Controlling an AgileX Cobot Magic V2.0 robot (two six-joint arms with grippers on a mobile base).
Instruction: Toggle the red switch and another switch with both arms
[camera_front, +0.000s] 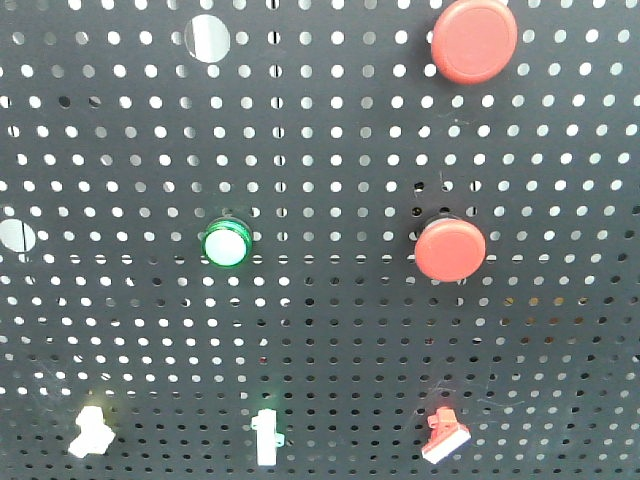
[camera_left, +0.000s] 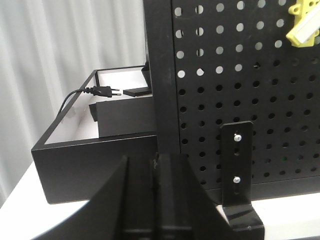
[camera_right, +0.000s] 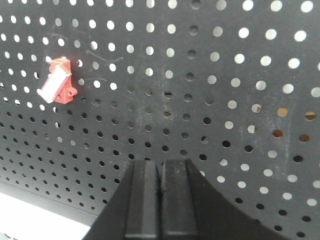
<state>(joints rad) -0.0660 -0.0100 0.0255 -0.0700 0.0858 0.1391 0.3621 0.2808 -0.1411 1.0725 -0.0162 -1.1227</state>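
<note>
No readable text, label, brand, number or sign anywhere in the three views. Nothing printed on the black pegboard, the round red buttons, the red switch or the pale yellow switch. Bare black faces on the box too.

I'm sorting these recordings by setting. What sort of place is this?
Probably a lab test bench, not a home or shop: a black perforated panel carrying round red push-buttons and small toggles such as the red switch, bolted upright on a white table before a pale curtain.
</note>
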